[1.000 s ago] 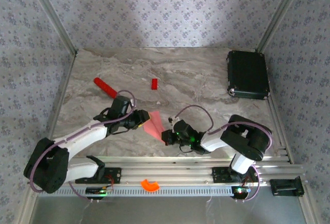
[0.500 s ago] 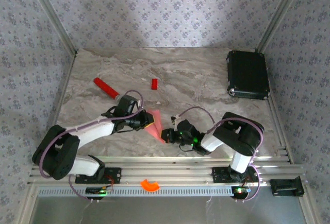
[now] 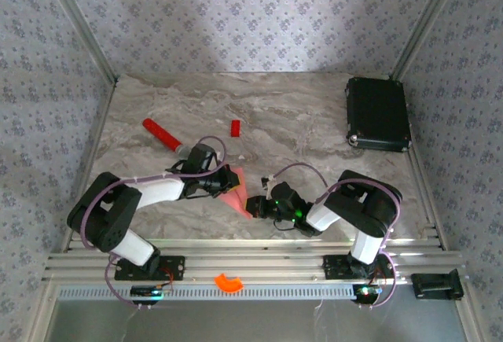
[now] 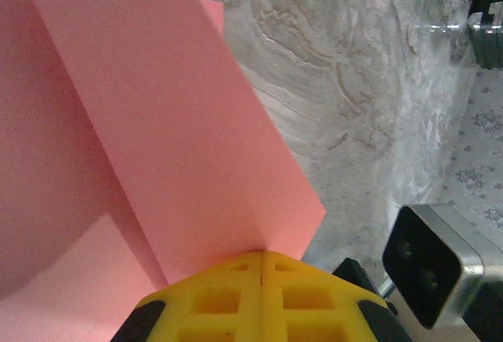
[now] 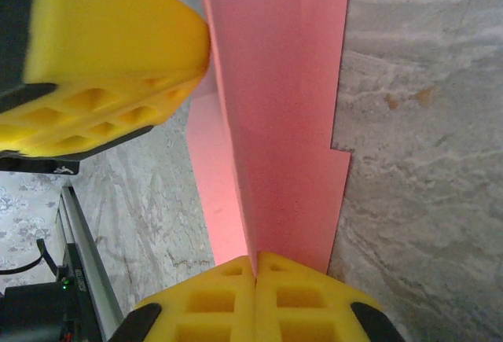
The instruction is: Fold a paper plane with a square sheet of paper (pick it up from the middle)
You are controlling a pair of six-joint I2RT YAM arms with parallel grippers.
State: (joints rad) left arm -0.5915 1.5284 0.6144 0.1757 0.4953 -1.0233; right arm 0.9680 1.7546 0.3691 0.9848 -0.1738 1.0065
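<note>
The left hand (image 4: 262, 257) is clamped shut on one edge of the folded square sheet of paper (image 4: 181, 145), with the pink layers pinched in its grip. The right hand (image 5: 255, 262) is closed on another edge. The paper lies between the two hands, at the near middle of the surface (image 3: 314, 114).

With both grips tight, a pull apart or a twist could tear the thin sheet or set a crooked crease. A weak pinch could let a layer slide out.

From above, the hands cover most of the paper, so its fold pattern is hard to read. I cannot tell whether it touches the surface.
</note>
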